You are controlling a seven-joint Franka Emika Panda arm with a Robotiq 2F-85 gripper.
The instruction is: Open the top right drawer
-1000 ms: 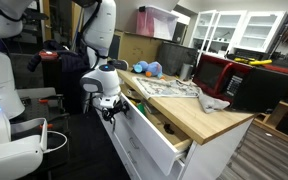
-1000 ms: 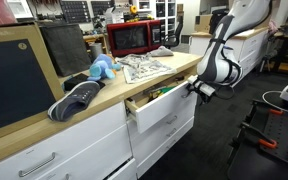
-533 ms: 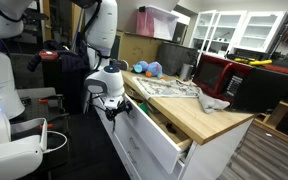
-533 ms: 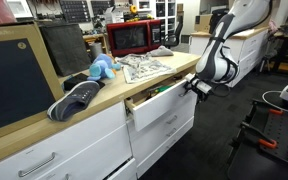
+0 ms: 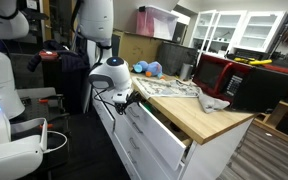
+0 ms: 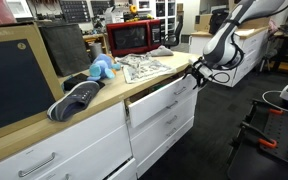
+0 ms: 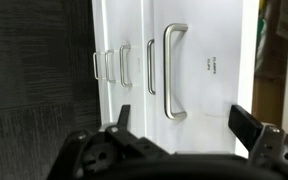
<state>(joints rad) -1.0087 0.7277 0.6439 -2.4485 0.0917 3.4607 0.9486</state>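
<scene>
Top right drawer (image 6: 164,98): found directly beneath the wooden countertop (image 6: 112,90), standing a little way out of the white cabinet (image 6: 169,130) in both exterior views, a dark gap showing along its edge. Saw the gripper (image 5: 124,101) just beside the drawer's front at its outer end, touch not discernible. Noted in the wrist view wide-spread fingers (image 7: 246,122) gripping nothing, with a slim metal handle (image 7: 174,70) lying between and beyond them.
</scene>
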